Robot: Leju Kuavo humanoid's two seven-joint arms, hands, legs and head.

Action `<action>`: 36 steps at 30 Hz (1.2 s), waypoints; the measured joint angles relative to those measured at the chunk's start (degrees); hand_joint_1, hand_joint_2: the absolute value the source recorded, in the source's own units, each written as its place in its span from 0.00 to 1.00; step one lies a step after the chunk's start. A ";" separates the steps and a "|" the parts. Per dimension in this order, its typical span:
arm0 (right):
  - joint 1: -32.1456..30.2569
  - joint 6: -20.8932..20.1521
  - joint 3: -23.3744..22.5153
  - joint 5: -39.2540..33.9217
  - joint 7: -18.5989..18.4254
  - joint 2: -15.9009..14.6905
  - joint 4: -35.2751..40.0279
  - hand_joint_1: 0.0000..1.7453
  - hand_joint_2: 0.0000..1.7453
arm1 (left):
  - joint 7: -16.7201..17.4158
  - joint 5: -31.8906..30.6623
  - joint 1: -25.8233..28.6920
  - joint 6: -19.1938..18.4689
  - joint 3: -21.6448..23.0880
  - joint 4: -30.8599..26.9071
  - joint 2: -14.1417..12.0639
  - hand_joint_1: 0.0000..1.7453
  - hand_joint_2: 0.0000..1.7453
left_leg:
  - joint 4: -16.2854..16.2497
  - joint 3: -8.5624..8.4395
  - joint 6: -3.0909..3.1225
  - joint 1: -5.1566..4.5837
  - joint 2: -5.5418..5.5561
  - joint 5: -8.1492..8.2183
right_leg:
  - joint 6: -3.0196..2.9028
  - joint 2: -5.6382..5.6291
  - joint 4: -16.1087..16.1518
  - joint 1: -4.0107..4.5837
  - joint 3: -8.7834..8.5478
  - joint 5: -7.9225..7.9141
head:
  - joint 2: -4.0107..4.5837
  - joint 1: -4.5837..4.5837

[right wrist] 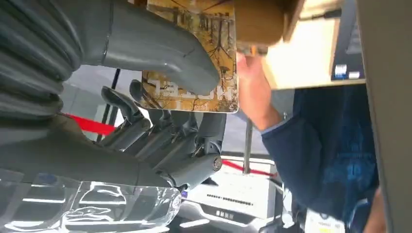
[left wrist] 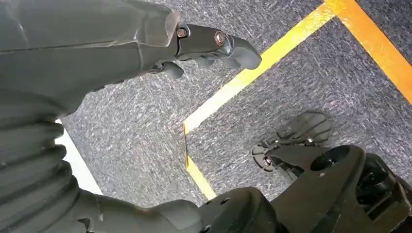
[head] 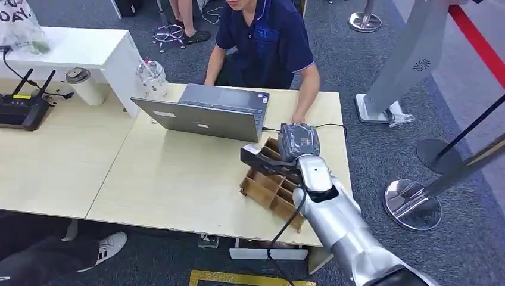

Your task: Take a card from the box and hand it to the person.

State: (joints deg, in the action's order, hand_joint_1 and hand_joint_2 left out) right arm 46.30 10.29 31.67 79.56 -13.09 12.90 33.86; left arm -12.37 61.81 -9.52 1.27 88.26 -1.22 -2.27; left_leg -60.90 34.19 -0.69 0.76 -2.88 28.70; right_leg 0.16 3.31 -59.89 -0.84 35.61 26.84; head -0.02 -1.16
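Observation:
A wooden box (head: 265, 192) with several compartments sits on the near right part of the pale table (head: 167, 179). My right hand (head: 298, 143) hangs over the box's far end. In the right wrist view the thumb and fingers (right wrist: 170, 138) pinch a yellow-brown card (right wrist: 226, 53) printed with bare branches. A person in a dark blue shirt (head: 265, 42) sits across the table, with a hand (head: 298, 119) on the table just beyond mine; that hand (right wrist: 252, 87) is close beside the card. My left hand (left wrist: 214, 43) hangs over the grey floor and holds nothing.
A grey laptop (head: 205, 113) stands open left of the box, with a cable running behind my hand. A black router (head: 24, 110), a cup (head: 83, 86) and a clear plastic bag stand at the far left. Stanchion bases (head: 414, 205) are on the floor to the right.

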 joint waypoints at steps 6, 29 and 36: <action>0.03 0.92 -1.05 0.00 1.33 -0.52 4.61 0.95 1.00 | -0.24 -0.20 0.02 0.37 0.00 0.00 0.00 0.00 1.00 | 0.00 0.00 0.00 -0.01 0.00 0.00 | 0.00 0.00 0.00 0.00 0.00 0.00 | 0.00 0.00; 2.87 2.14 -3.61 0.53 0.17 -2.36 7.56 0.24 1.00 | -0.65 -3.28 -0.07 -0.22 0.00 0.00 -0.04 0.00 1.00 | 0.00 0.01 0.00 0.00 0.00 0.00 | 0.00 0.00 0.00 0.00 0.01 -0.01 | 0.00 0.00; 2.89 4.35 -4.50 -0.86 1.84 -2.40 6.49 0.00 1.00 | -0.57 -3.17 -0.38 -0.85 0.00 0.00 -0.15 0.00 1.00 | 0.00 0.01 0.00 0.00 -0.01 0.00 | 0.00 -0.01 0.00 0.00 0.01 0.00 | 0.00 0.00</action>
State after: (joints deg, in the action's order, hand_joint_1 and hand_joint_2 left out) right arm 49.20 14.65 27.17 78.70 -11.25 10.49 40.35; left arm -12.94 58.64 -9.90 0.41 88.26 -1.22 -2.43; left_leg -60.90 34.20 -0.69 0.76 -2.89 28.70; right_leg 0.16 3.30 -59.89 -0.84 35.62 26.84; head -0.02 -1.16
